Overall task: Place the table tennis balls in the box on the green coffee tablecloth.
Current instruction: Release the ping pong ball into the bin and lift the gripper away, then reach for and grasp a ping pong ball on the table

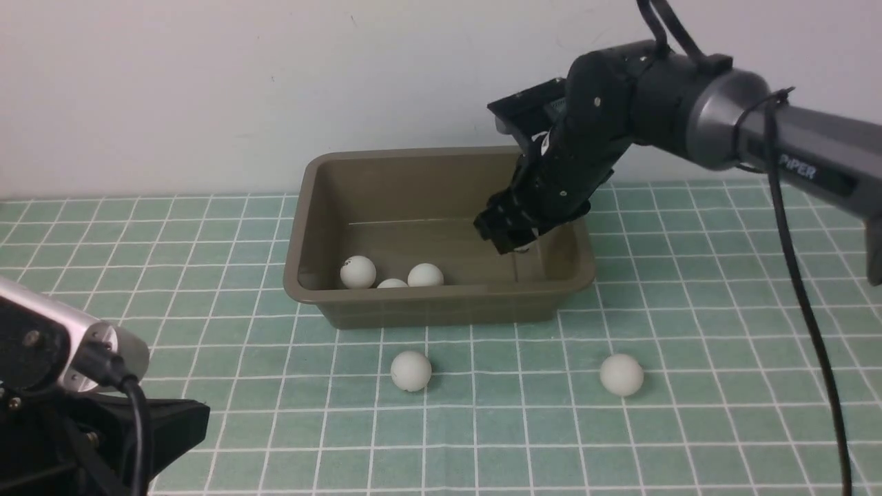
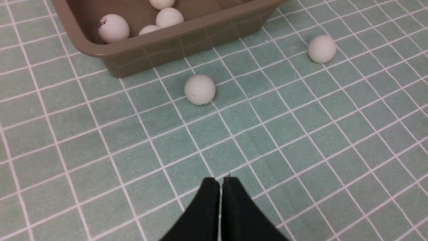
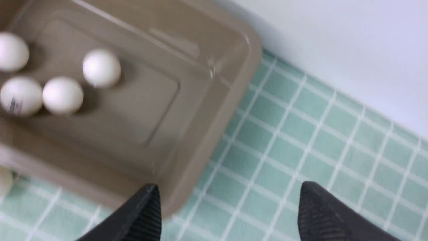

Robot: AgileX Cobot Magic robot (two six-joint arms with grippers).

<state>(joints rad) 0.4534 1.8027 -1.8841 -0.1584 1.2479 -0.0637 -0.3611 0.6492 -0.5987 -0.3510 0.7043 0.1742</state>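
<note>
Right claw (image 3: 227, 195) spread wide over the right end of the box (image 1: 441, 306); four table tennis balls (image 3: 62, 95) inside, two on the near cloth (image 1: 689, 413); left claw (image 2: 220, 182) pressed together.

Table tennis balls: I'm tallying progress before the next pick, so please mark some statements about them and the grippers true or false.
1. Four table tennis balls lie inside the box. True.
2. Three balls lie outside the box. False: two lie on the tablecloth, one and another, in front of the box.
3. The right gripper is open and empty. True.
4. One gripper grips a ball. False: the left gripper is shut on nothing.
</note>
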